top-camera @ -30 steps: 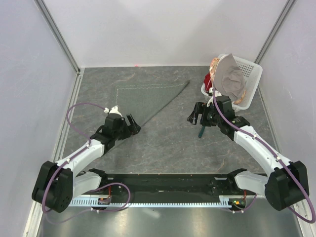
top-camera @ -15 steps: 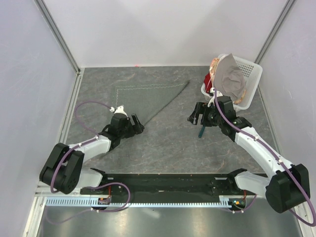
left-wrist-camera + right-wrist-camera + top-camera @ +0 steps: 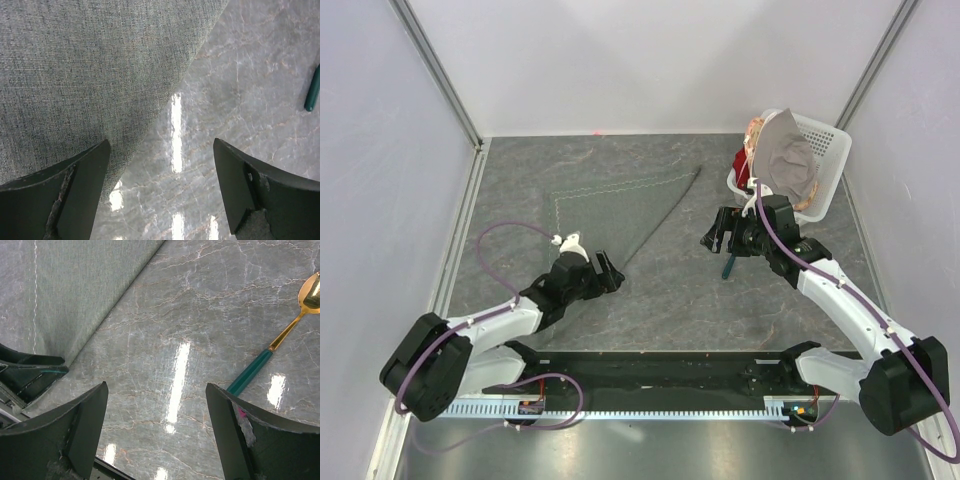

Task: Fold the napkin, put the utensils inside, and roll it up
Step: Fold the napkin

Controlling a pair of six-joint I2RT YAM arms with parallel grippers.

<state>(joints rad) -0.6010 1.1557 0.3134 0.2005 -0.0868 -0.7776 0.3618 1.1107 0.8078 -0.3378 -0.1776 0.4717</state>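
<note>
My left hand [image 3: 611, 272] is open, low over the counter [image 3: 660, 300] at the middle of the napkin's diagonal edge. In the left wrist view one finger [image 3: 80, 175] is over the cloth and the other is over bare stone, so the diagonal edge of the cloth runs between them. I cannot tell if the finger touches the cloth.

The napkin lies flat as a triangle on the left half of the counter. It is a dark grey-green fabric with a fine weave. A light stitched line follows its far edge and its left edge, and the long diagonal side goes from the far point down past my left hand.

My right hand [image 3: 713, 230] is also open and holds nothing, right of the napkin's diagonal side and apart from it. The spoon [image 3: 280, 335] lies on the bare counter just beside this hand, with a shiny gold bowl and a slim teal handle, well apart from the napkin.

At the far right corner stands a white basket [image 3: 832, 150] with a paler grey-beige cloth [image 3: 785, 160] hanging over it.
</note>
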